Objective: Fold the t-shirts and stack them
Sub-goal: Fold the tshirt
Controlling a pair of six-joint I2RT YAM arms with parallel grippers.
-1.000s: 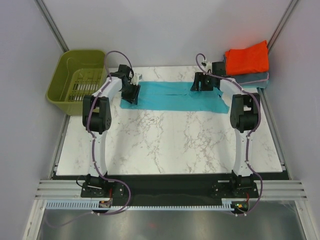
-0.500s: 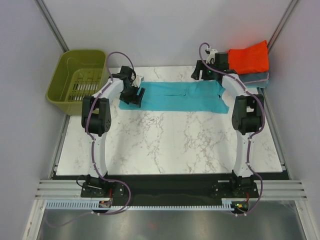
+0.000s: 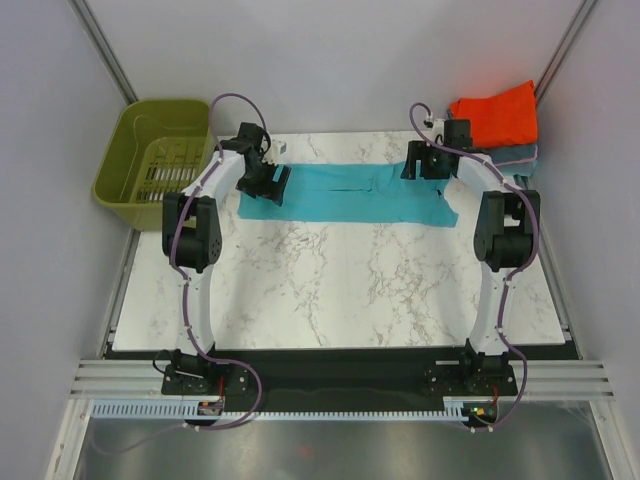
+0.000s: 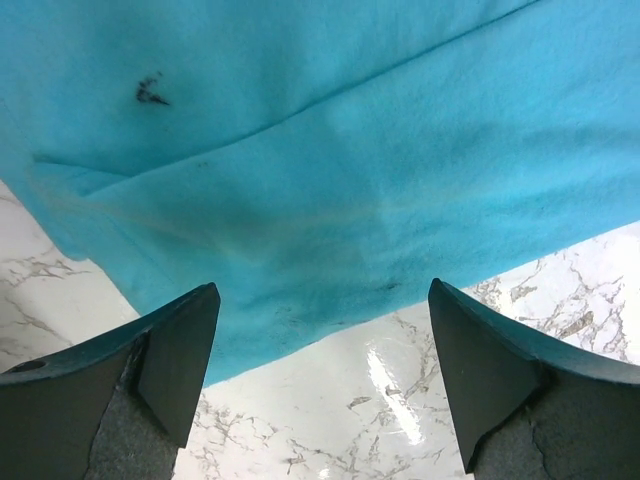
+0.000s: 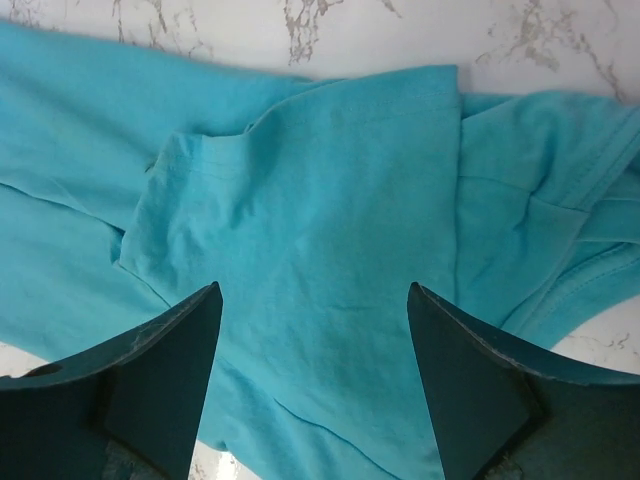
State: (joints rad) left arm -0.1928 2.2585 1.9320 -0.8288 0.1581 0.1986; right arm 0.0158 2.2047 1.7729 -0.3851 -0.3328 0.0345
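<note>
a: what's lying across the far part of the table (image 3: 340, 290)?
b: a teal t-shirt (image 3: 350, 195) is lying there, spread into a long strip. the left gripper (image 3: 277, 183) is hanging over its left end, the right gripper (image 3: 415, 170) over its right end.
a: and the others?
b: the orange-red shirt (image 3: 495, 115) is sitting folded on the grey-blue shirt (image 3: 515, 157) at the far right corner. an olive basket (image 3: 118, 165) is standing on the far left corner.
</note>
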